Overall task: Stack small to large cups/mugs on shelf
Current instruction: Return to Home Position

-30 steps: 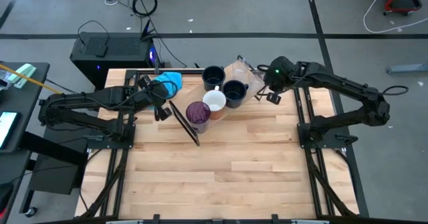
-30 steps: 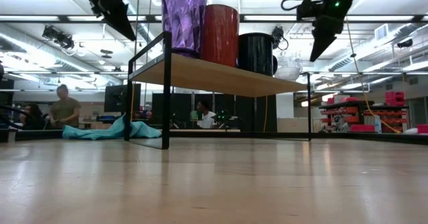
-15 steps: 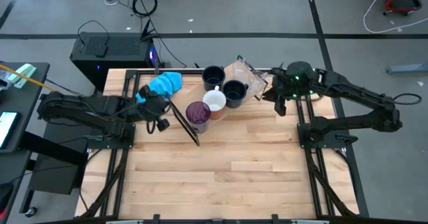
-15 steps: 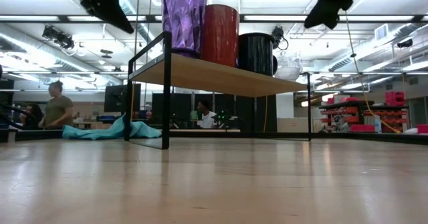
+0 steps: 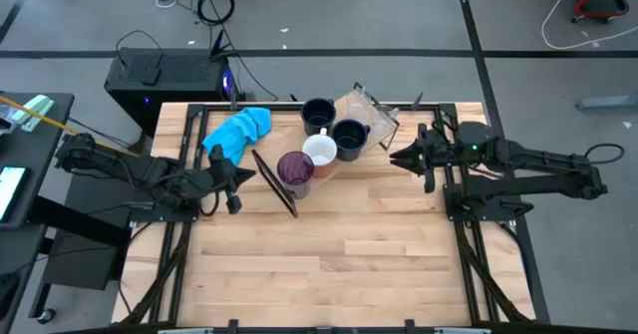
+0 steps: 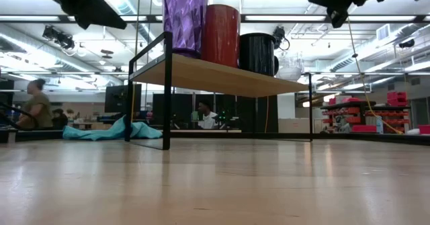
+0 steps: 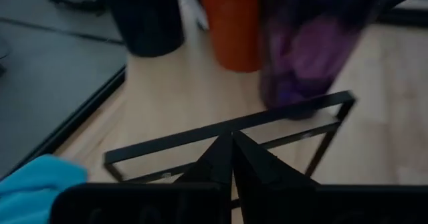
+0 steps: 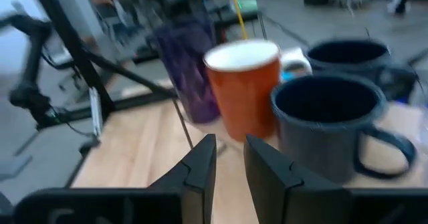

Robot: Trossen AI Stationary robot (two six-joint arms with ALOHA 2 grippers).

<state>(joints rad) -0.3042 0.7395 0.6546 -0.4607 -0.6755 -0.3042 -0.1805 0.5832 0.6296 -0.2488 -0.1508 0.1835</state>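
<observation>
Mugs (image 5: 350, 135) stand in a row on the shelf (image 6: 222, 77) at the table's 12 o'clock (tumbler (image 5: 295, 169) at the row's 7 o'clock end). Left gripper (image 5: 244, 173) at the shelf's 9, fingers together. Right gripper (image 5: 397, 158) at its 3, fingers seemingly slightly apart.

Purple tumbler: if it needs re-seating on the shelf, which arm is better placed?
Left, probably: the left tool sits beside the tumbler end of the shelf; the right tool has the white mug and a navy mug between.
</observation>
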